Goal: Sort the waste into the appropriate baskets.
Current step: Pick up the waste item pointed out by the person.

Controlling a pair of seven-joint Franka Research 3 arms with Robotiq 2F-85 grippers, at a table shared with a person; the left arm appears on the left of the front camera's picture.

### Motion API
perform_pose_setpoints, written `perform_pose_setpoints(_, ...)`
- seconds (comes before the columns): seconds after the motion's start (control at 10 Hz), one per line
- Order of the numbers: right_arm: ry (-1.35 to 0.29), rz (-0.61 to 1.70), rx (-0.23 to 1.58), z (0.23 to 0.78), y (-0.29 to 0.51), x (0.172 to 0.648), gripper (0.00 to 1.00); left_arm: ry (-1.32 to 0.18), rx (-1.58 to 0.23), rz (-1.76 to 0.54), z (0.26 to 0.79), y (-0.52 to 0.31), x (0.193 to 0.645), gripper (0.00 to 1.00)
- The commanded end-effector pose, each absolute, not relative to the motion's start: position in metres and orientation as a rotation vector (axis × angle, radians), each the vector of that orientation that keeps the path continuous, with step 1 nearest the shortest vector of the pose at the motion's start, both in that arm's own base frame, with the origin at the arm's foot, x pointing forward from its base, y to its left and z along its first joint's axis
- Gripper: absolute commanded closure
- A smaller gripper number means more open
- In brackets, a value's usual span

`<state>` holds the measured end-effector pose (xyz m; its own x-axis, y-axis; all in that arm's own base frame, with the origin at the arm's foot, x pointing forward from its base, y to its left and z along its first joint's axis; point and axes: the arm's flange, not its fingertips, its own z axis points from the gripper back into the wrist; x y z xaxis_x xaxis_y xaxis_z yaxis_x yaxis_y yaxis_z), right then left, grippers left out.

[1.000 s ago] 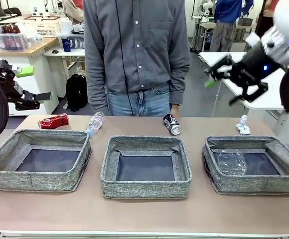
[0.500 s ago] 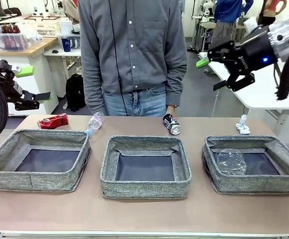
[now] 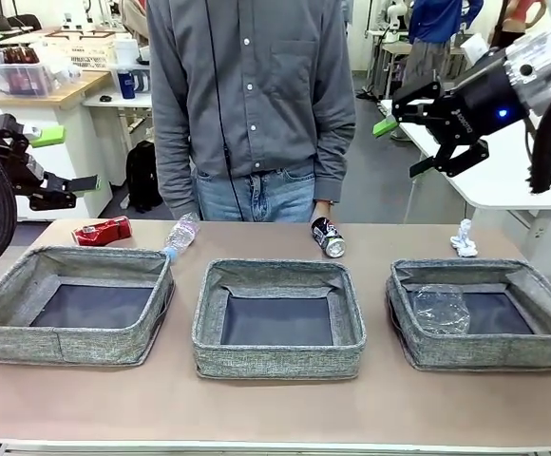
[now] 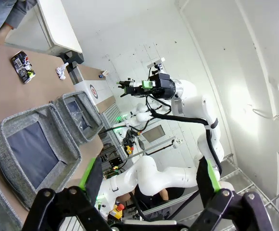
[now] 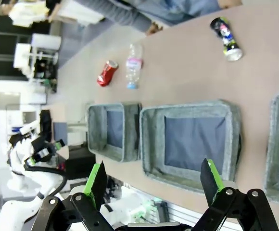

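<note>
Three grey baskets stand in a row: left [image 3: 66, 344], middle [image 3: 275, 361], right [image 3: 489, 353]. Crumpled clear plastic [image 3: 442, 309] lies in the right one. Behind them on the table lie a crushed red can [image 3: 103, 231], a blue-capped bottle [image 3: 180, 235], a dark printed can [image 3: 328, 237] and a white paper wad [image 3: 463, 239]. My left gripper [image 3: 66, 160] hangs open off the table's left end, holding nothing. High above the right basket, my right gripper [image 3: 401, 149] is open and holds nothing. The right wrist view looks down on the red can [image 5: 107, 72], bottle [image 5: 133, 65] and dark can [image 5: 226, 38].
A person in a grey shirt [image 3: 252, 95] stands at the far edge behind the middle basket, one hand near the dark can. The tabletop in front of the baskets [image 3: 275, 408] is bare. A white table [image 3: 503, 180] stands behind my right arm.
My right gripper has swung up and a little left, then steadied high over the right side. The person has shifted slightly left. My left arm has not moved.
</note>
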<state>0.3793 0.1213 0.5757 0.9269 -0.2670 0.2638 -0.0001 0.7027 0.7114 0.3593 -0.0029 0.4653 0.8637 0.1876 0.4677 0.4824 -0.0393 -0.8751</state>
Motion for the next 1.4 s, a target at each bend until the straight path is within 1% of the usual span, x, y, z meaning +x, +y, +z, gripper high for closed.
perform_pose_setpoints(0.0, -0.352, -0.161, 0.776, 0.5797, 0.12, 0.3783, 0.0, -0.546, -1.629, -0.264, 0.4677, -0.0053, 0.3568, 0.0)
perform_pose_setpoints(1.3, -0.352, -0.161, 0.776, 0.5797, 0.12, 0.3783, 0.0, -0.546, -1.629, -0.264, 0.4677, -0.0053, 0.3568, 0.0)
